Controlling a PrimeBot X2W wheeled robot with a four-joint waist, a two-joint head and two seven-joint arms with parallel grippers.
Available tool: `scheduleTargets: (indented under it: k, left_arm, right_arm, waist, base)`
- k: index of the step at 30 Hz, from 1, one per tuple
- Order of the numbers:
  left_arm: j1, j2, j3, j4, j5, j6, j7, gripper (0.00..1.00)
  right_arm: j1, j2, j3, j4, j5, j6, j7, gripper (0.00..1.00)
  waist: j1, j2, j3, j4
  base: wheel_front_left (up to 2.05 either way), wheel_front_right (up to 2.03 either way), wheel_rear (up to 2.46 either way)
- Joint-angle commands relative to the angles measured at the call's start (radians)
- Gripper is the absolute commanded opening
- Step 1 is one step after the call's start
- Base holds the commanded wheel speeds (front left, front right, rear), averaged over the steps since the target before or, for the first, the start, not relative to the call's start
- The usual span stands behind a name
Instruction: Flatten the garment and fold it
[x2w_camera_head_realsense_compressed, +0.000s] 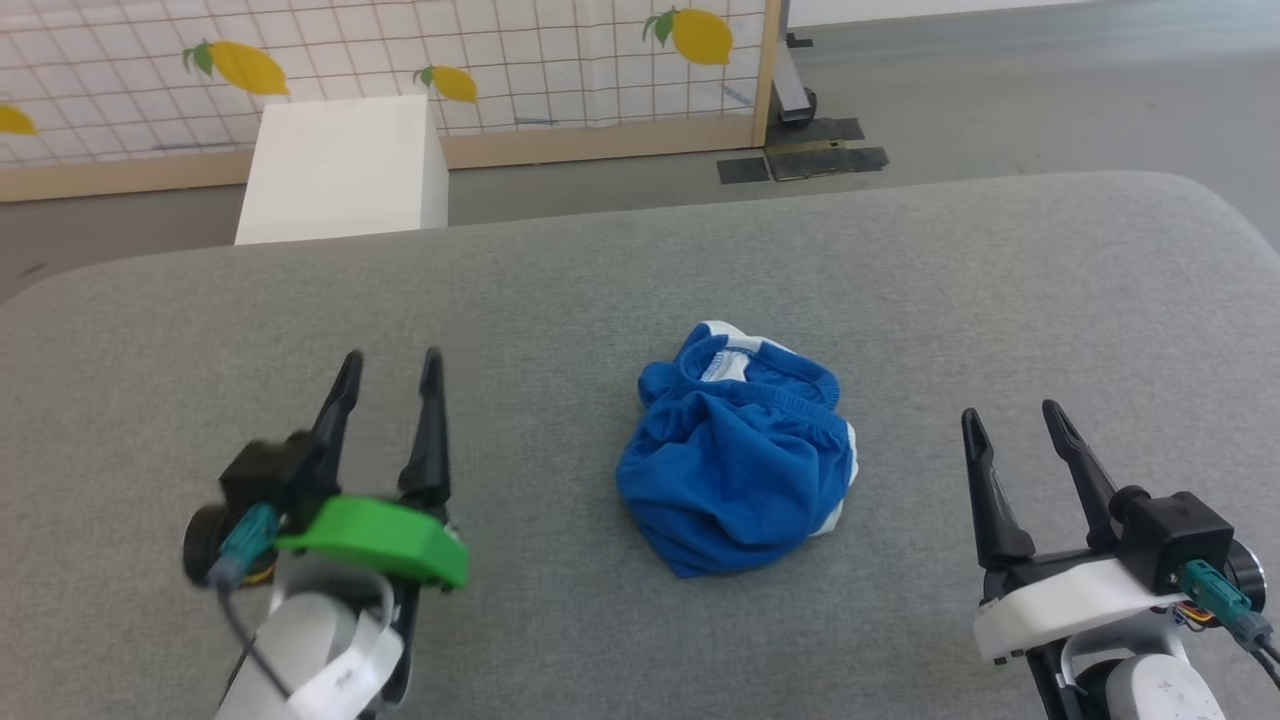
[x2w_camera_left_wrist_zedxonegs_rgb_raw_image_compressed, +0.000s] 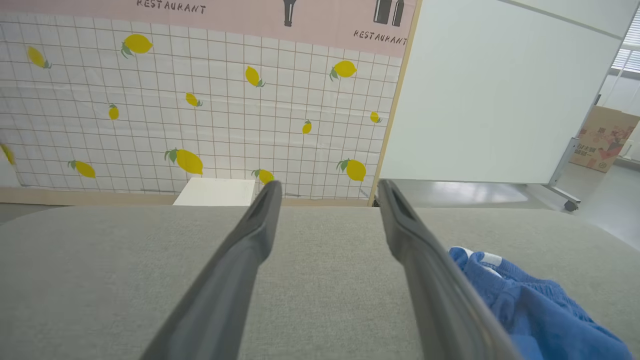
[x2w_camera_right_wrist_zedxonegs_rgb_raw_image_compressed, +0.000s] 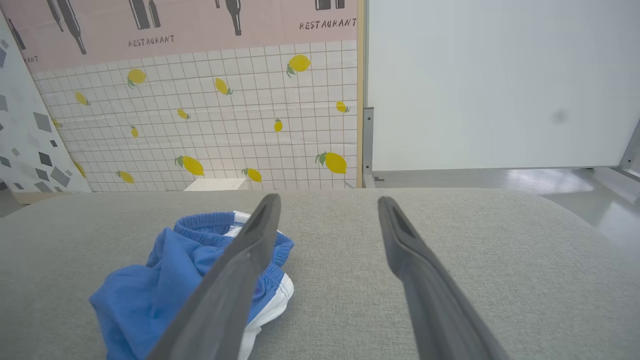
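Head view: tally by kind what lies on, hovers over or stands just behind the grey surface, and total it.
Blue garment: 1, crumpled on the grey surface
Grippers: 2, the left gripper and the right gripper, both open, one either side of the garment and clear of it
White box: 1, behind the surface
Total: 4

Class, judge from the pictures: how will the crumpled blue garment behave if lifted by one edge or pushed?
Probably floppy: the garment lies in a soft crumpled heap, so it should droop from one edge. Likely light: it looks like thin fabric. Pushed, it would probably bunch on the textured grey surface rather than roll.
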Motion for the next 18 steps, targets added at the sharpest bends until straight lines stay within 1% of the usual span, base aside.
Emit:
scheduleTargets:
  k: [1, 6, 11, 15, 18]
  left_arm:
    - [0.041, 0.004, 0.02, -0.021, 0.015, -0.007, -0.004, 1.0]
    - [0.143, -0.012, 0.083, -0.083, 0.058, -0.029, -0.004, 1.0]
    - [0.192, -0.026, 0.104, -0.098, 0.092, -0.047, -0.004, 1.0]
    - [0.189, -0.035, 0.102, -0.099, 0.116, -0.063, -0.004, 1.0]
    - [0.141, -0.045, 0.062, -0.075, 0.134, -0.093, -0.004, 1.0]
  right_arm:
    - [0.011, 0.0, -0.001, -0.008, -0.007, -0.002, 0.002, 1.0]
    - [0.015, 0.0, -0.004, -0.017, -0.007, -0.002, 0.008, 1.0]
    - [0.021, 0.0, -0.006, -0.019, -0.007, -0.002, 0.012, 1.0]
    - [0.019, 0.0, -0.002, -0.022, -0.006, -0.002, 0.015, 1.0]
    - [0.017, 0.0, 0.001, -0.025, -0.003, -0.002, 0.018, 1.0]
  waist:
    - [0.0001, 0.0, 0.005, 0.009]
    - [0.0001, 0.0, 0.01, 0.021]
    - [0.0001, 0.0, 0.009, 0.03]
    - [0.0001, 0.0, 0.014, 0.028]
    - [0.0001, 0.0, 0.02, 0.022]
  base:
    - [0.0, 0.0, 0.0]
    - [0.0, 0.0, 0.0]
    - [0.0, 0.0, 0.0]
    - [0.0, 0.0, 0.0]
    - [0.0, 0.0, 0.0]
